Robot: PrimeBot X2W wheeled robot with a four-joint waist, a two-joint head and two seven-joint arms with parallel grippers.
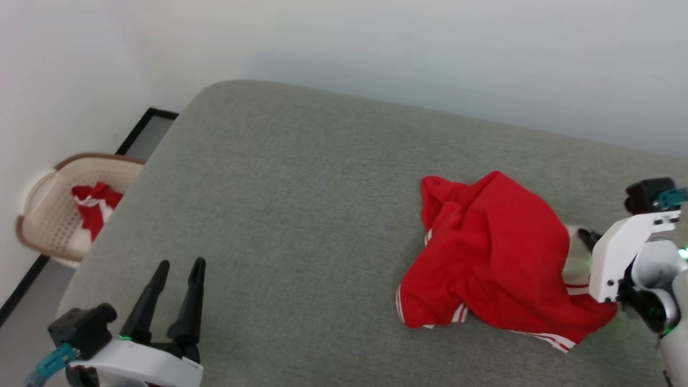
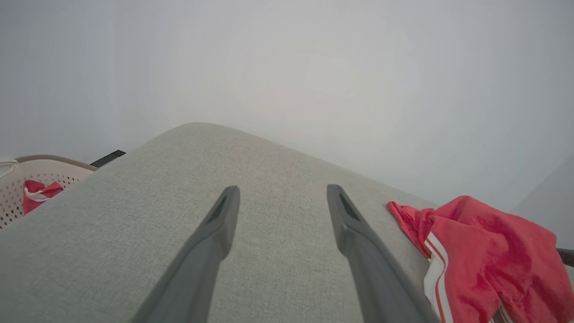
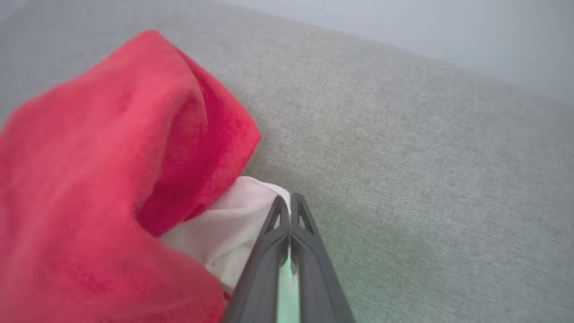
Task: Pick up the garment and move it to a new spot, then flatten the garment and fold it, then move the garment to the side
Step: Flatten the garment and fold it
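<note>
The garment lies crumpled on the right part of the grey cushioned surface, red with white striped trim along its edges. My right gripper reaches into its right side. In the right wrist view the right gripper has its fingers pressed together with pale cloth caught between them, at the white part of the garment. My left gripper hovers open over bare surface at the lower left, far from the shirt. In the left wrist view the garment lies to the right of the spread left gripper.
A beige perforated laundry basket stands on the floor left of the surface, with another red-and-white cloth in it. The basket is also at the left edge of the left wrist view. A pale wall runs behind.
</note>
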